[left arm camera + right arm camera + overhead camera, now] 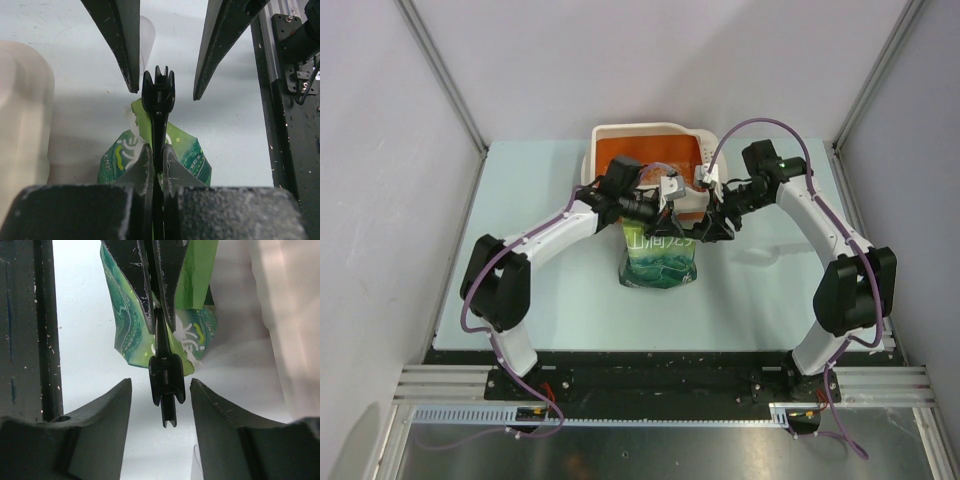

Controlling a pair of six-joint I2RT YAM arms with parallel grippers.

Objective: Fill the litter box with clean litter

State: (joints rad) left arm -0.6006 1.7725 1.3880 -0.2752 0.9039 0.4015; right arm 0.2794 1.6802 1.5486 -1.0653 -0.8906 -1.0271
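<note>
The litter box (618, 131), orange inside with a cream rim, stands at the back of the table; its pale wall also shows in the left wrist view (25, 110) and the right wrist view (290, 315). Just in front of it stands a green pouch (660, 262) with a long black clip (158, 95) across its top. My left gripper (158, 162) is shut on that clip. My right gripper (161, 383) is open, one finger on each side of the clip's free end (166, 385), touching neither side. No clean litter shows.
The two arms meet over the pouch just in front of the box. A black frame rail (290, 125) runs along the table's near edge. Grey walls close in the left, right and back.
</note>
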